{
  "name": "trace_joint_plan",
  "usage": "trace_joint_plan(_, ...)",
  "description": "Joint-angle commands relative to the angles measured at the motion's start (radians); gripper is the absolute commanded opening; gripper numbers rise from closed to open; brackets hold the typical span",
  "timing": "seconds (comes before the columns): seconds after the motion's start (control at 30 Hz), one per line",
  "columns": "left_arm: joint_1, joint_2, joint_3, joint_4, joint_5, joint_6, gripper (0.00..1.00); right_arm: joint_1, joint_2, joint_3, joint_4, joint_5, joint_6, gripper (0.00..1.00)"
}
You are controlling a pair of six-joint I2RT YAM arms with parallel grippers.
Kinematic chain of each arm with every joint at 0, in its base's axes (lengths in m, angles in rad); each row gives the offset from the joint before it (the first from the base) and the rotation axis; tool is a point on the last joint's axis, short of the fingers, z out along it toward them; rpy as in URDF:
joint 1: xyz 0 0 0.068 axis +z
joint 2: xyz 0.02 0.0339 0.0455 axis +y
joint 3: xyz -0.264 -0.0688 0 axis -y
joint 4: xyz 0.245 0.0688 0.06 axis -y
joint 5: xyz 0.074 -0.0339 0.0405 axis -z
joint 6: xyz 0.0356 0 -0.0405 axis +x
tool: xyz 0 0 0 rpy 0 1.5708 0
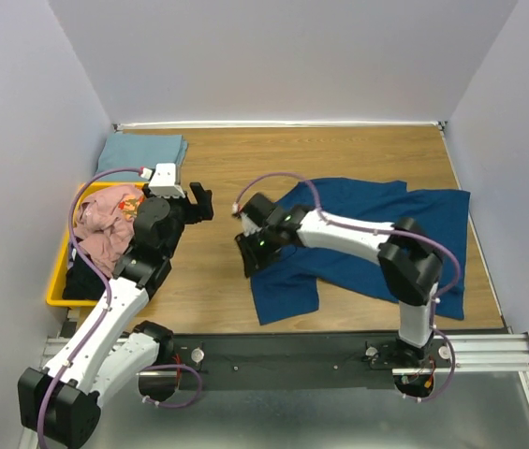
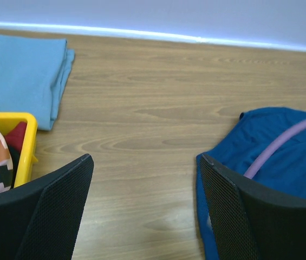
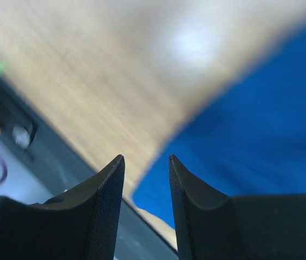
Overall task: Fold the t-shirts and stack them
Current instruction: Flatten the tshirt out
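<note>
Eyes on the overhead: the dark blue t-shirt (image 1: 287, 285) lies spread out on the right half of the bench (image 1: 358, 154), rumpled, with its left edge near the middle. The right arm reaches across it, and the right jaws sit just at that left edge. On the right wrist view the picture is smeared. The right jaws stand only partly open with a narrow gap between them. Through that gap I see blue cloth and bare wood further off, and nothing is pinched between the tips that I can make out.

On the left side, the left jaws are spread wide and hold nothing. They hang over bare wood between the yellow bin (image 1: 58, 276) and the blue shirt, pointing towards the back wall. From the left wrist I see the blue shirt's edge just beside the right-hand finger, with a purple cable (image 2: 277, 146) crossing it.

In the back left corner a pale blue t-shirt (image 1: 142, 152) lies folded flat, close behind the bin. In the bin a pink t-shirt (image 1: 105, 229) is bunched on top, with dark cloth (image 1: 81, 281) under it at the near end.
</note>
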Motion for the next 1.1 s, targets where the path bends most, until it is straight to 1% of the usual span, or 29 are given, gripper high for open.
trace_joint_plan(0.0,0.007,-0.037,-0.022,0.048,-0.002,0.005,0.86,-0.158,-0.129,0.011,-0.068,0.222,0.015,0.46)
trace_joint_plan(0.07,0.007,-0.034,-0.020,0.047,0.000,0.006,0.86,-0.236,-0.183,-0.013,-0.066,0.312,0.008,0.46)
trace_joint_plan(0.1,0.006,-0.028,-0.019,0.044,0.000,0.008,0.86,-0.319,-0.196,-0.023,-0.066,0.372,0.001,0.46)
trace_joint_plan(0.13,0.007,-0.027,-0.017,0.044,0.001,0.009,0.86,-0.362,-0.210,-0.023,-0.061,0.406,-0.007,0.46)
trace_joint_plan(0.17,0.006,-0.022,-0.017,0.042,0.003,0.008,0.86,-0.443,-0.209,-0.022,-0.057,0.459,-0.015,0.46)
trace_joint_plan(0.2,0.006,-0.019,-0.019,0.042,0.008,0.009,0.86,-0.482,-0.204,-0.016,-0.052,0.477,-0.021,0.46)
trace_joint_plan(0.23,0.007,-0.016,-0.016,0.042,0.011,0.011,0.86,-0.556,-0.184,0.001,-0.035,0.492,-0.030,0.46)
trace_joint_plan(0.3,0.006,-0.014,-0.015,0.042,0.011,0.012,0.86,-0.620,-0.155,0.019,-0.012,0.501,-0.031,0.46)
trace_joint_plan(0.33,0.006,-0.011,-0.017,0.042,0.008,0.011,0.86,-0.673,-0.117,0.041,0.010,0.492,-0.030,0.46)
trace_joint_plan(0.37,0.006,-0.011,-0.017,0.042,0.008,0.014,0.86,-0.696,-0.089,0.053,0.021,0.488,-0.027,0.46)
trace_joint_plan(0.47,0.007,-0.010,-0.017,0.042,0.008,0.014,0.86,-0.750,-0.016,0.108,0.055,0.478,-0.016,0.45)
trace_joint_plan(0.5,0.006,-0.004,-0.017,0.041,0.008,0.016,0.86,-0.756,0.032,0.125,0.063,0.481,-0.012,0.45)
trace_joint_plan(0.57,0.006,0.005,-0.015,0.041,0.006,0.019,0.86,-0.770,0.076,0.165,0.080,0.486,-0.009,0.43)
trace_joint_plan(0.73,0.006,0.032,-0.002,0.038,0.003,0.026,0.86,-0.772,0.211,0.237,0.092,0.503,0.001,0.40)
trace_joint_plan(0.83,0.009,0.045,0.001,0.033,0.005,0.031,0.86,-0.772,0.274,0.274,0.092,0.494,0.007,0.36)
trace_joint_plan(0.93,0.009,0.050,0.001,0.034,0.005,0.032,0.86,-0.772,0.320,0.331,0.094,0.452,0.002,0.35)
trace_joint_plan(1.0,0.012,0.058,0.003,0.034,0.005,0.032,0.86,-0.772,0.386,0.380,0.092,0.397,-0.013,0.34)
trace_joint_plan(1.03,0.013,0.059,0.004,0.034,0.005,0.032,0.86,-0.772,0.433,0.438,0.092,0.351,-0.021,0.34)
trace_joint_plan(1.07,0.015,0.062,0.006,0.034,0.008,0.032,0.86,-0.772,0.434,0.470,0.092,0.327,-0.024,0.34)
